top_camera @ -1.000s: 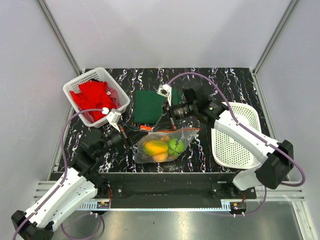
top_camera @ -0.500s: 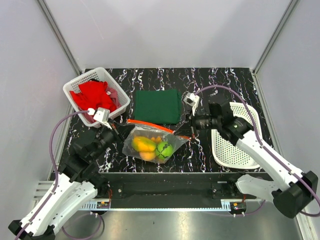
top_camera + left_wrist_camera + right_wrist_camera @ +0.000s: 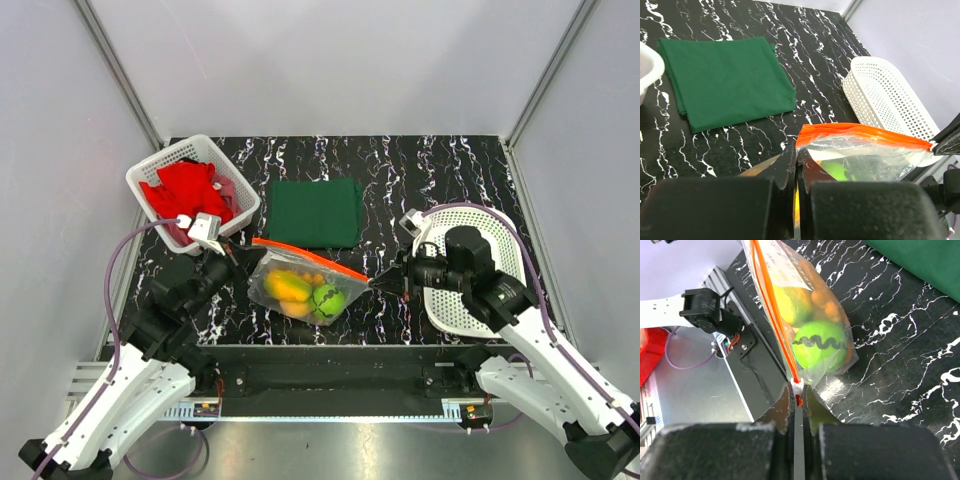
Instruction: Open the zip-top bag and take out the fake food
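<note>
Left gripper is squeezing tight on one end of the orange strip of the clear bag. The right gripper is pinching the little white slider at the other end. The bag is sitting between the two arms near the front of the black table, just in front of the green cloth, with the strip held up on top. The toy food is resting inside: a green ball and some yellow and orange pieces. The bag is looking thin, soft and slippery, so it is probably going to crumple and slide in a grip. The strip looks like the firmest part and the best place to hold. The toys are probably light and hard, and the round ones may roll.
</note>
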`<state>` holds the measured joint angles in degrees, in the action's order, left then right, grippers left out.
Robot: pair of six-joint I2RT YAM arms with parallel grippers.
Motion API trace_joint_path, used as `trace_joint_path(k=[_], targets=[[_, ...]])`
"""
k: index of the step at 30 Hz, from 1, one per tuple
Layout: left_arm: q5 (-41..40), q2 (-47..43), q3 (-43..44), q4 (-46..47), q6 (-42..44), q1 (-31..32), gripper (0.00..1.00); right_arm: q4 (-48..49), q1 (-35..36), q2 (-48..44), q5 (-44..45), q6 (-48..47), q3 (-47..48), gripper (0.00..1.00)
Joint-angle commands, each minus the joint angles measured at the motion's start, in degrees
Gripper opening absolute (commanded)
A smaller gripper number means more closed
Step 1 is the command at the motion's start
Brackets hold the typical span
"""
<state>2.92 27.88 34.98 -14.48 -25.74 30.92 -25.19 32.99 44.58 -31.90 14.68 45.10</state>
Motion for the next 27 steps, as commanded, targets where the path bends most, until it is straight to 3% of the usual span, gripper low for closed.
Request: trace_joint_path(k=[1, 4, 7, 10, 17, 27], targets=[[3.80, -0.11, -0.53, 7.44, 1.91, -1.82, 0.00, -2.85, -0.30, -0.37, 0.09, 1.32, 1.03, 0.13], [11.63, 0.77, -0.79, 8.50, 4.54, -1.91, 0.00, -2.85, -0.39, 4.19, -3.07, 0.09, 6.11, 0.40], [18.51, 2.09, -1.14, 7.98, 6.92, -1.91, 0.00, -3.55, -0.39, 10.16, -4.13, -1.58, 12.96, 0.58], [24.32, 3.23, -2.02, 8.24, 8.24, -2.00, 0.00, -4.95, -0.39, 16.58, -5.63, -4.65, 19.75, 0.66], [26.87, 4.02, -1.59, 7.27, 10.00, -2.44, 0.00, -8.03, -0.30, 29.76, -13.78, -10.10, 28.37, 0.61], [28.90, 4.99, -0.35, 7.45, 9.30, -3.23, 0.00, -7.59, 3.04, 32.59, -14.15, -11.07, 24.60, 0.59]])
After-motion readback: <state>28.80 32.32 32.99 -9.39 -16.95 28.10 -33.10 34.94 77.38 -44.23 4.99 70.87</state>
